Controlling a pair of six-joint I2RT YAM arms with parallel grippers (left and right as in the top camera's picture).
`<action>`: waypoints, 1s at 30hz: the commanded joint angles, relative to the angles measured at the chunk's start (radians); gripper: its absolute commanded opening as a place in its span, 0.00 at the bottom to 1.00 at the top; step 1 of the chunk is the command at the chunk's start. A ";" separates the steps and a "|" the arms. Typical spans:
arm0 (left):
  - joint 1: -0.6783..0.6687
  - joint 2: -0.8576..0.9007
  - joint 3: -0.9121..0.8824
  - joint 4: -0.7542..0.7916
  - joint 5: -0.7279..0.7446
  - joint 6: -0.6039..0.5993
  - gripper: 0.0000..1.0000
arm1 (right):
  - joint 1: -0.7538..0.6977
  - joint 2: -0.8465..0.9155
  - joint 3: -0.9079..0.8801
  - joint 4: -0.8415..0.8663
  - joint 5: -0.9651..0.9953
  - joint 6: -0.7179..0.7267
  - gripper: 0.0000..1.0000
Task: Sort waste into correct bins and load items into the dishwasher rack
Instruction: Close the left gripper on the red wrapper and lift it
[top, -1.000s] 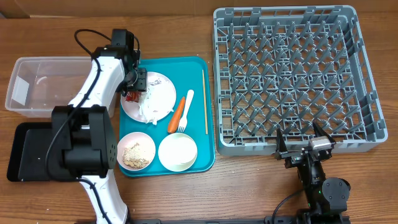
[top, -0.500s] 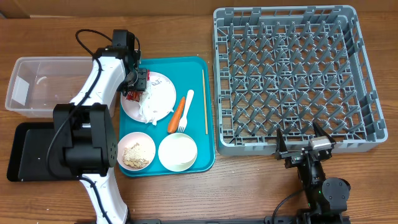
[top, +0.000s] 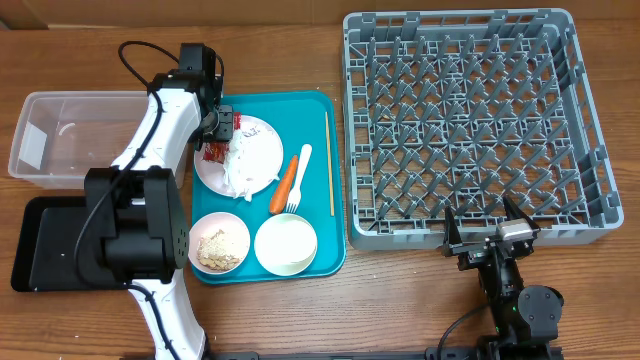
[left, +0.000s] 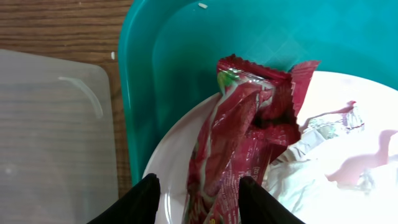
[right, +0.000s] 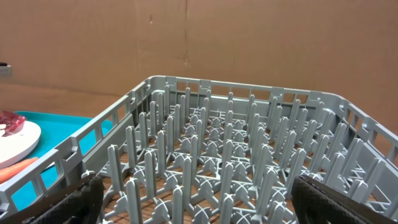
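Observation:
The red snack wrapper (left: 239, 137) lies on the left edge of the white plate (top: 262, 150), next to the crumpled tissue (top: 238, 165). My left gripper (left: 199, 202) is down over the wrapper, jaws either side of it. The right fingertip touches it and a strip of plate still shows at the left fingertip. On the teal tray lie the carrot (top: 285, 184), the fork (top: 298, 180) and the chopsticks (top: 328, 160). A bowl with rice scraps (top: 219, 247) and an empty bowl (top: 285, 244) sit at the tray's front. My right gripper (top: 487, 232) stands open at the front rim of the grey rack (top: 470, 120).
The clear tub (top: 70, 140) stands just left of the teal tray (top: 300, 110), and the black tray (top: 50, 245) lies in front of the tub. The rack fills the right half of the table. My left arm's base stands between the black tray and the teal tray.
My left gripper's jaws have narrowed around the wrapper, and the wrist has shifted slightly toward the back. The right arm has not moved.

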 joint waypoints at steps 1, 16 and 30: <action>0.001 0.011 0.024 -0.003 -0.021 0.019 0.41 | -0.005 -0.012 -0.011 0.004 -0.005 -0.001 1.00; 0.001 0.011 0.023 -0.014 -0.021 0.019 0.24 | -0.005 -0.012 -0.011 0.004 -0.005 0.000 1.00; -0.001 0.011 0.023 -0.014 -0.021 0.019 0.18 | -0.005 -0.012 -0.011 0.004 -0.006 0.000 1.00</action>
